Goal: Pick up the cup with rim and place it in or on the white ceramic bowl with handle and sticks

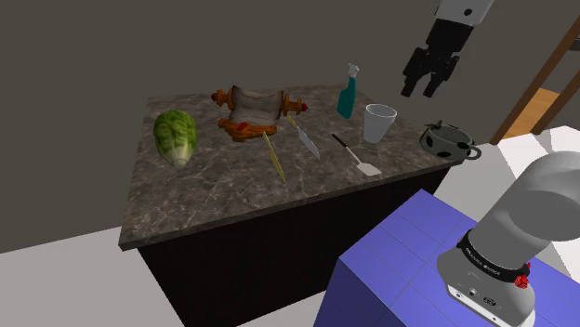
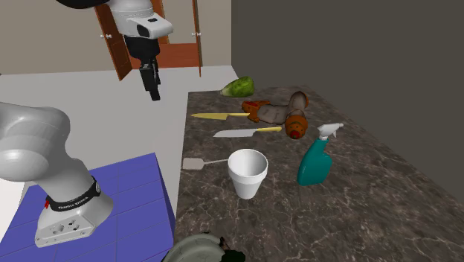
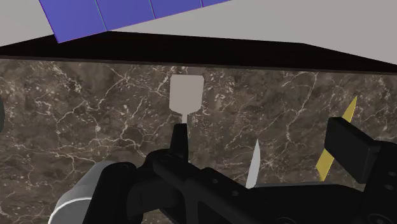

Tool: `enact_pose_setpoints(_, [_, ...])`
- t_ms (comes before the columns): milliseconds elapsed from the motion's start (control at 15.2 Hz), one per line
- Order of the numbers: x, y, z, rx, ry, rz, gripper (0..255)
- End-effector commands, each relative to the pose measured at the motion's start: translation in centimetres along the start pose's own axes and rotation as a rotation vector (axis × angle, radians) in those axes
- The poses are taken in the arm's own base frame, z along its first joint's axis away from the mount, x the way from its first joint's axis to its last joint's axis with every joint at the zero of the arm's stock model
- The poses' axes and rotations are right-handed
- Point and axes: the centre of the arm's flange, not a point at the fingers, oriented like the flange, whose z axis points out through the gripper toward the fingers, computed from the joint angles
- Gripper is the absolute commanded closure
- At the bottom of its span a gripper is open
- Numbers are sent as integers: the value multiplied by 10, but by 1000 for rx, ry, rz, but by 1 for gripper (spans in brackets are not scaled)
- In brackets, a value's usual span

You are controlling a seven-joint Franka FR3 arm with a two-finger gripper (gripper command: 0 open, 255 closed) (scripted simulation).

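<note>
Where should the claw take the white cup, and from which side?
Probably the rim, from above: the cup stands upright, mouth open, walls narrowing downward, so a side squeeze could slip. The spray bottle stands close beside it.

on the counter (image 1: pixel 214 190), cup (image 1: pixel 379 123) beside spray bottle (image 1: pixel 348 93)

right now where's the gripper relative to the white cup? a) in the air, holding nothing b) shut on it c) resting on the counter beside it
a: the gripper hangs open in the air, apart from the white cup standing on the counter.
</note>
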Motion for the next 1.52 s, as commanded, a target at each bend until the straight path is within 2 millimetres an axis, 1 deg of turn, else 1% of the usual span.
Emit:
enact_pose_setpoints(0, [0,0,0,0,0,0,0])
enact_pose_setpoints(1452, [180,200,103,-37,-18,42,0])
